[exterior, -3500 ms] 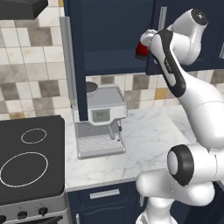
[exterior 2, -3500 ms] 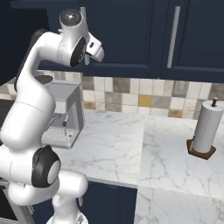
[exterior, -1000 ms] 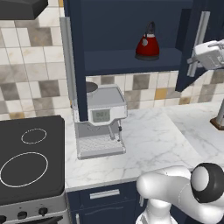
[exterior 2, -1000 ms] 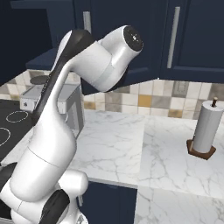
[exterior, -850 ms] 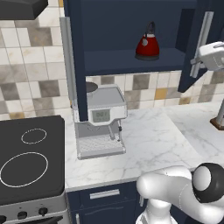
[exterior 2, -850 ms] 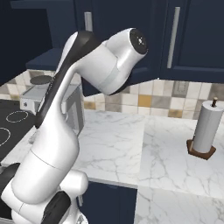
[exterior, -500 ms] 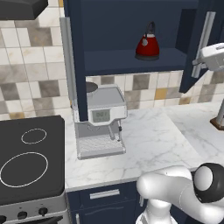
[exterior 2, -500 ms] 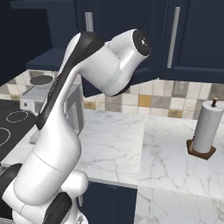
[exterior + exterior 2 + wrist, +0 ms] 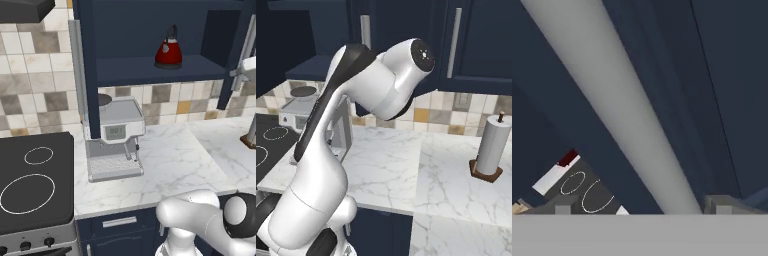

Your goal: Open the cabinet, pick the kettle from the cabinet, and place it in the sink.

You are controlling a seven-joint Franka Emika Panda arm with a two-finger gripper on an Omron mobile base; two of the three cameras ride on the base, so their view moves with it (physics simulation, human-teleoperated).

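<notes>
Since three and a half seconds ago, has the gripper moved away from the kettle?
Yes. In the left base view it has swung right from beside the kettle to the cabinet door's handle at the right edge.

Navy cabinet (image 9: 150,30) open; red kettle (image 9: 168,50) upright on its shelf.

Arm raised high to the right, hand (image 9: 639,207) fingers spread apart

A silver coffee machine (image 9: 116,137) stands on the white marble desk (image 9: 175,160), just beside a black cooktop (image 9: 31,185) with white rings. A paper towel roll (image 9: 492,145) stands upright on its wooden holder, well apart.
</notes>
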